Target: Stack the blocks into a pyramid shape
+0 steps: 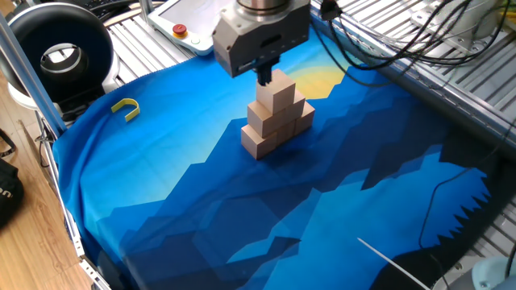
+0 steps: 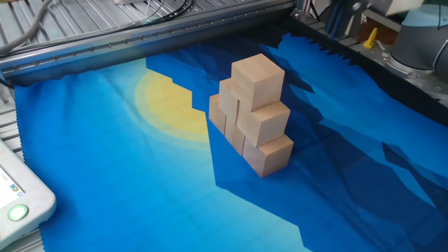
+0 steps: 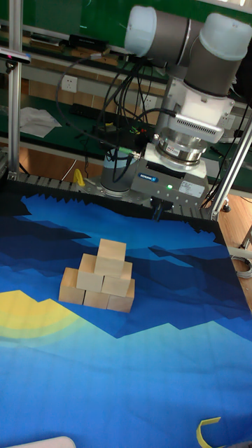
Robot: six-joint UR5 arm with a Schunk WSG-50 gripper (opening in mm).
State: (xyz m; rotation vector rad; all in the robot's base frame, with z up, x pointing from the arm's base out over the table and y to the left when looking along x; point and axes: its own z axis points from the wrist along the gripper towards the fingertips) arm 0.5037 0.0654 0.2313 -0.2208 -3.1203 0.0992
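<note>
The blocks (image 1: 275, 113) stand piled in the middle of the worktop (image 1: 201, 217), with open blue cloth all around them. The claw (image 3: 158, 208) hangs up off the pile. A small yellow hook (image 1: 126, 108) lies far off toward 9 o'clock in one fixed view.
</note>
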